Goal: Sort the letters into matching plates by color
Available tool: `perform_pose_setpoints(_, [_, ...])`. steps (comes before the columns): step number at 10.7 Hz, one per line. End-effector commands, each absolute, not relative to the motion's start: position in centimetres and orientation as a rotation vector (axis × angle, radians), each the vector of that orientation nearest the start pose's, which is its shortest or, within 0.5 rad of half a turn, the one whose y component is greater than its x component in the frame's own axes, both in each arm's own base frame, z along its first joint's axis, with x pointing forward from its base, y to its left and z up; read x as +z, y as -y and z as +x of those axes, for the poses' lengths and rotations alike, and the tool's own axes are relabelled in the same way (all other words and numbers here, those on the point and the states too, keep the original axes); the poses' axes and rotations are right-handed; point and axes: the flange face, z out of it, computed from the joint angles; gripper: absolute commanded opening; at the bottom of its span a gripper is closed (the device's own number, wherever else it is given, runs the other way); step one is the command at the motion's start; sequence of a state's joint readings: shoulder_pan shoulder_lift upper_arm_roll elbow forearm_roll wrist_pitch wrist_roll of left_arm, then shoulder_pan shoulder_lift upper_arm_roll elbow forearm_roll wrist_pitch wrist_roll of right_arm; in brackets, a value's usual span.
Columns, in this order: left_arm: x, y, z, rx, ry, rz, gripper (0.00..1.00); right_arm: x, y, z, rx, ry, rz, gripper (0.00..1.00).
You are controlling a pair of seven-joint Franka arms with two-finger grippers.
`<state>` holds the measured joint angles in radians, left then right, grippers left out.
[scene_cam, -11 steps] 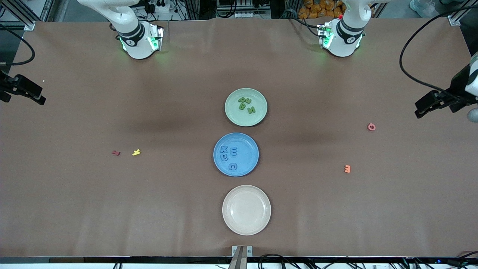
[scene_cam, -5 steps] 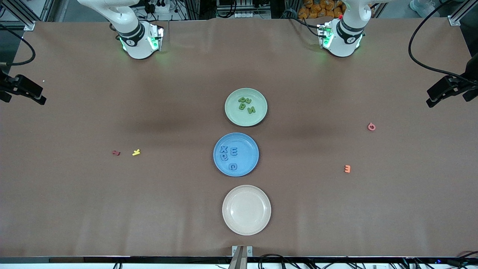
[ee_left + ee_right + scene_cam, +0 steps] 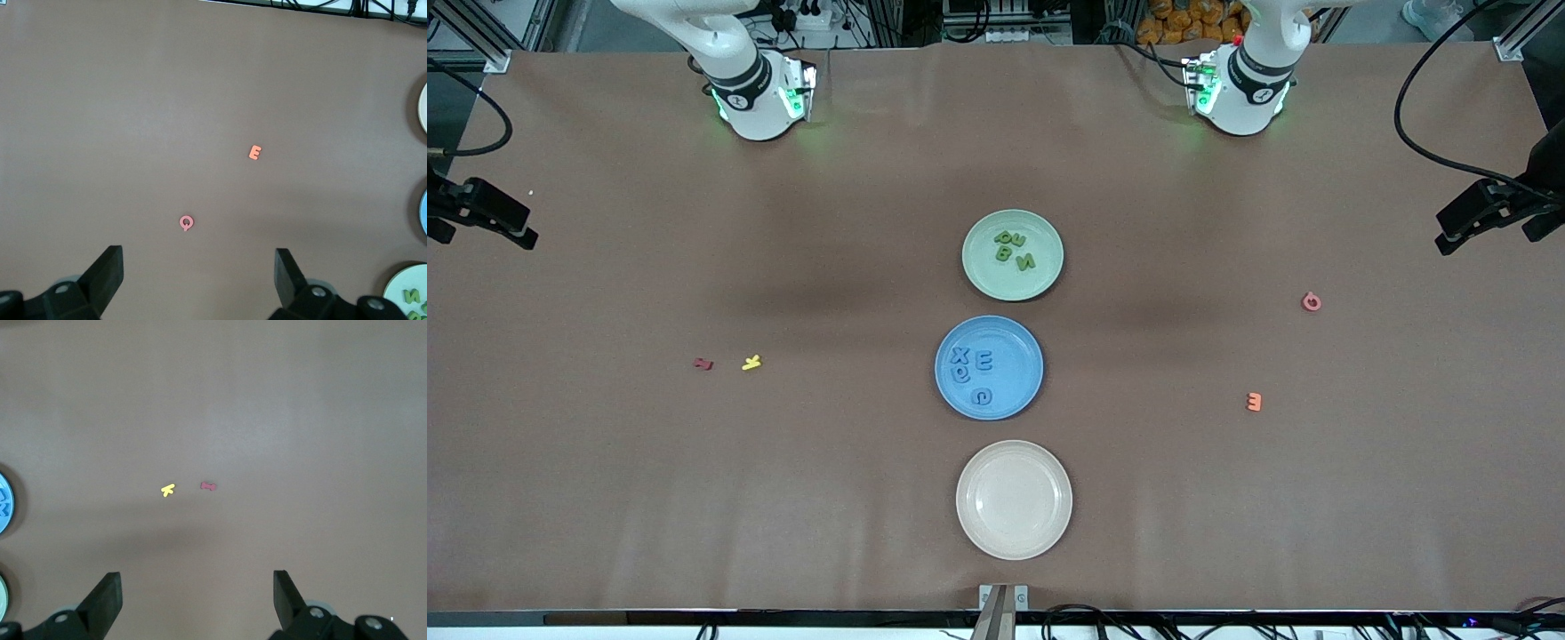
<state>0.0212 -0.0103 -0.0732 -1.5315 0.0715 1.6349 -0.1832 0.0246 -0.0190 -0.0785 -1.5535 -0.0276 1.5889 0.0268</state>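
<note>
Several green letters [image 3: 1014, 249] lie in the pale green plate [image 3: 983, 271], at the middle of the table. Several blue letters [image 3: 974, 373] lie in the blue plate [image 3: 1016, 391], which sits beside the green plate and nearer the front camera. My left gripper [image 3: 198, 259] is open and holds nothing; it hangs over bare table at the left arm's end [image 3: 1449, 236]. My right gripper [image 3: 197, 580] is also open with nothing in it, over bare table at the right arm's end [image 3: 520, 233]. The left wrist view catches the green plate's rim [image 3: 400, 280].
A beige plate [image 3: 1014, 500] holding nothing sits nearest the front camera. A pink letter [image 3: 1311, 301] and an orange letter [image 3: 1254, 402] lie toward the left arm's end. A yellow letter [image 3: 751, 362] and a red letter [image 3: 703, 364] lie toward the right arm's end.
My left gripper has drawn back toward the left arm's end of the table. The right arm, the plates and the letters have not moved.
</note>
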Motion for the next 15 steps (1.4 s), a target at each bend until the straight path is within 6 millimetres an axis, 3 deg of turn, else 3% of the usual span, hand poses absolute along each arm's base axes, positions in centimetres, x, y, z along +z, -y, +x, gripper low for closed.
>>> perform_pose_setpoints(1, [66.0,2.2,55.3,-0.176,0.186,-3.093,1.0,64.6,3.2,55.1,-0.077,-0.11,-3.157,1.0])
perform_pose_setpoints(15, [65.2,1.3,55.9,-0.148,0.218,-3.122,1.0,64.5,3.1,55.2,-0.072,-0.11,-3.157,1.0])
